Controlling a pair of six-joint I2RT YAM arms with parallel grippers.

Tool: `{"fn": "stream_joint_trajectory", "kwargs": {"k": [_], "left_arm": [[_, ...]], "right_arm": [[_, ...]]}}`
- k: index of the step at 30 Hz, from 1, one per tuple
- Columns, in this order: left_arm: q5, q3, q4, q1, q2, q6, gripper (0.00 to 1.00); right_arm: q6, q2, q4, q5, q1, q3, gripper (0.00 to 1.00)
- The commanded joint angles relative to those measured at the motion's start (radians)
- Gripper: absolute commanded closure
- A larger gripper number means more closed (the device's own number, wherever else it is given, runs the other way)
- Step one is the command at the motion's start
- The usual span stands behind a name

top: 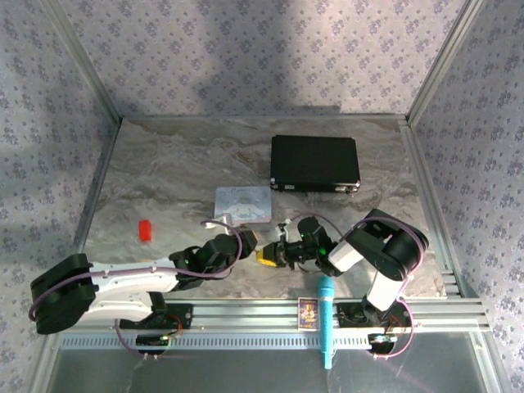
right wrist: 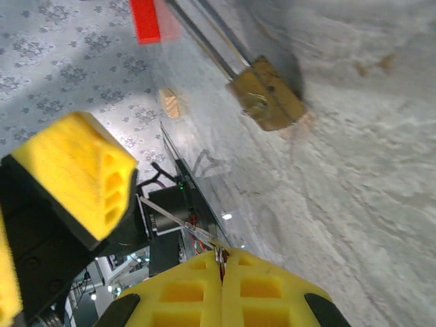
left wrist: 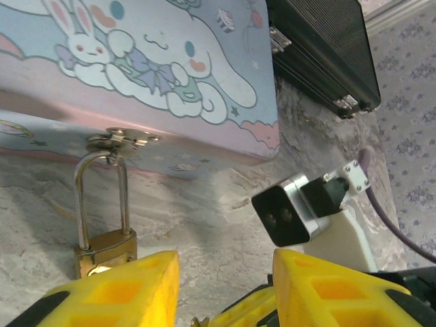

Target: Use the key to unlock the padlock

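Left wrist view: my left hand (left wrist: 225,264) has its yellow fingers (left wrist: 116,293) spread apart, with a yellow finger of my right hand and the key's tip showing low between them, over the tabletop. The padlock (left wrist: 104,251) sits just ahead of the left-side finger, its brass body close against the fingertip; whether they touch I cannot tell. Its thin shackle runs away from me and hooks through the hasp (left wrist: 121,140) on the front of the tin (left wrist: 204,102). Past the tin, ahead and to the right of this hand, lies a black case (left wrist: 320,48).

Right wrist view: my right hand (right wrist: 221,256) has its two pads pressed together, clamped on the key (right wrist: 219,259), a thin metal sliver poking out at the seam. The padlock lies ahead of this hand and a little to the right, apart from it, its keyhole face turned my way. One finger of my left hand stands close on the left. Farther ahead are a tan block (right wrist: 170,102) and a red block (right wrist: 145,17).

Top external view: both hands meet nearly tip to tip just short of the tin.
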Motion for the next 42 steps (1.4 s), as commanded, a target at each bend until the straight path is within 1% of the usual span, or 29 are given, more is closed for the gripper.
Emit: {"fn": "stream_joint_trajectory", "kwargs": {"k": [1, 6, 8, 12, 16, 17, 18, 20, 21, 22, 23, 24, 26, 28, 30, 32, 34, 36, 38, 41, 42], "left_arm": [[0.025, -0.004, 0.031, -0.007, 0.008, 0.041, 0.61], [0.046, -0.004, 0.041, -0.008, 0.031, 0.042, 0.6], [0.049, -0.002, 0.047, -0.007, 0.041, 0.038, 0.63], [0.047, -0.004, 0.059, -0.007, 0.057, 0.025, 0.78], [0.033, -0.009, 0.044, -0.007, 0.048, 0.008, 0.99], [0.031, -0.009, 0.039, -0.007, 0.043, 0.006, 1.0], [0.027, -0.009, 0.031, -0.008, 0.036, 0.002, 1.0], [0.024, -0.015, 0.031, -0.006, 0.016, -0.007, 1.0], [0.025, -0.022, 0.032, -0.006, -0.001, -0.02, 1.0], [0.029, -0.028, 0.034, 0.0, -0.019, -0.033, 1.0], [0.037, -0.033, 0.032, 0.006, -0.035, -0.05, 1.0], [0.05, -0.037, 0.03, 0.016, -0.053, -0.063, 1.0], [0.077, -0.042, 0.037, 0.034, -0.081, -0.075, 1.0], [0.111, -0.046, 0.057, 0.055, -0.095, -0.089, 1.0], [0.156, -0.07, 0.132, 0.078, -0.094, -0.115, 1.0], [0.183, -0.083, 0.191, 0.096, -0.089, -0.14, 1.0], [0.191, -0.087, 0.239, 0.101, -0.091, -0.139, 1.0], [0.191, -0.085, 0.27, 0.103, -0.098, -0.134, 1.0], [0.194, -0.087, 0.314, 0.11, -0.108, -0.129, 1.0], [0.2, -0.07, 0.33, 0.115, -0.115, -0.089, 1.0], [0.199, -0.063, 0.319, 0.115, -0.111, -0.091, 1.0]], "right_arm": [[0.021, -0.038, 0.032, -0.006, 0.004, 0.016, 1.0], [0.021, -0.063, 0.022, -0.002, 0.013, 0.028, 1.0], [0.018, -0.066, 0.014, 0.0, 0.019, 0.034, 1.0], [0.018, -0.068, 0.016, 0.003, 0.028, 0.036, 1.0], [0.005, -0.081, 0.001, 0.006, 0.029, 0.028, 1.0], [-0.004, -0.087, -0.01, 0.006, 0.029, 0.028, 1.0], [-0.016, -0.094, -0.025, 0.006, 0.027, 0.029, 0.98], [-0.058, -0.13, -0.069, 0.017, 0.025, 0.023, 0.72], [-0.09, -0.159, -0.11, 0.034, 0.022, 0.015, 0.56], [-0.126, -0.201, -0.18, 0.052, 0.018, 0.012, 0.42], [-0.162, -0.244, -0.258, 0.074, 0.016, 0.011, 0.32], [-0.202, -0.305, -0.376, 0.114, 0.013, 0.015, 0.02], [-0.3, -0.439, -0.646, 0.249, 0.018, 0.043, 0.01], [-0.396, -0.573, -0.937, 0.406, 0.033, 0.109, 0.01], [-0.459, -0.659, -1.06, 0.476, 0.04, 0.144, 0.01], [-0.491, -0.718, -1.13, 0.528, 0.043, 0.162, 0.01], [-0.502, -0.733, -1.228, 0.593, 0.041, 0.2, 0.01], [-0.482, -0.713, -1.398, 0.7, 0.039, 0.271, 0.01], [-0.439, -0.683, -1.611, 0.849, 0.035, 0.377, 0.01], [-0.458, -0.672, -1.805, 1.045, 0.105, 0.486, 0.01], [-0.484, -0.674, -1.826, 1.068, 0.116, 0.507, 0.01]]}}
